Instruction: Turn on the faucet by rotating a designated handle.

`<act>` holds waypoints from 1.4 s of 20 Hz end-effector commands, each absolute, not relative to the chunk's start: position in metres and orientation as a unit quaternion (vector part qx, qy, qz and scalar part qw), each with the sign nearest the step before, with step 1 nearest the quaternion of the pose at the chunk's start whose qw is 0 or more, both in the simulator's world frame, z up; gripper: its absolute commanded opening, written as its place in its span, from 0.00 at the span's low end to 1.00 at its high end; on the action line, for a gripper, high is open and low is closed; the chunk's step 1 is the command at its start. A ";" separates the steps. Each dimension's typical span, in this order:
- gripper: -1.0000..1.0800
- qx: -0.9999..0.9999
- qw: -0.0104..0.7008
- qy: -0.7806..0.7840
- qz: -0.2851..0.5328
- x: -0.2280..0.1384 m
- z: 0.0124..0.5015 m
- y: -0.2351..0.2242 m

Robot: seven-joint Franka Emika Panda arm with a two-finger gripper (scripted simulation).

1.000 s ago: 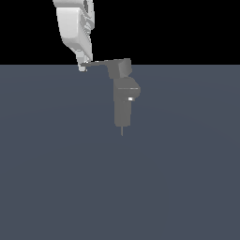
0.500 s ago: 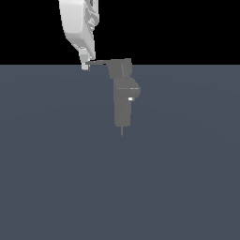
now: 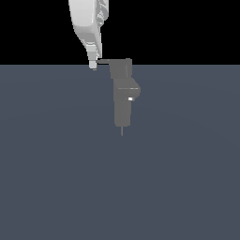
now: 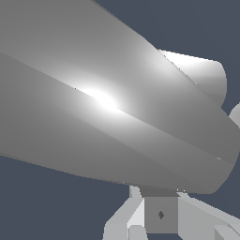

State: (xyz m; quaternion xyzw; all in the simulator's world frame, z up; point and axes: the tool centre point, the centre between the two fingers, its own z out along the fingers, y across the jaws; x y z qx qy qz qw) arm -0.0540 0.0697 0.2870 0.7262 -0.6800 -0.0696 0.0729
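surface: flat slate-blue floor (image 3: 56,178), plain and even | on it: grey faucet (image 3: 123,101), upright, just beside and below the white gripper (image 3: 93,64) tip | faucet's thin pin points down toward the floor

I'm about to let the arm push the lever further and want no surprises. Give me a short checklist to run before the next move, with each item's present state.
1. Claw at the handle's free end: ok; in the exterior view its tip sits at the end of the handle.
2. Contact with the handle confirmed: cannot tell; they overlap in that view, and the wrist view is too close to settle it.
3. Claw open or shut: cannot tell.
4. Claw clear of the faucet column: ok; it is toward the exterior view's left of it.
5. Faucet upright: ok.
6. Handle still joined to its hub: ok.
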 end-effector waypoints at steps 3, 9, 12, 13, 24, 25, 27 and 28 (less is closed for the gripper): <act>0.00 0.723 0.072 -0.683 -0.068 -0.066 0.293 0.052; 0.00 0.727 0.075 -0.678 -0.070 -0.077 0.292 0.050; 0.00 0.727 0.074 -0.679 -0.070 -0.077 0.293 0.029; 0.00 0.727 0.074 -0.679 -0.070 -0.077 0.293 0.022; 0.00 0.724 0.072 -0.682 -0.068 -0.076 0.297 -0.053; 0.00 0.724 0.071 -0.683 -0.068 -0.076 0.297 -0.060; 0.00 0.724 0.071 -0.683 -0.068 -0.075 0.298 -0.066; 0.00 0.734 0.075 -0.671 -0.072 -0.076 0.293 -0.043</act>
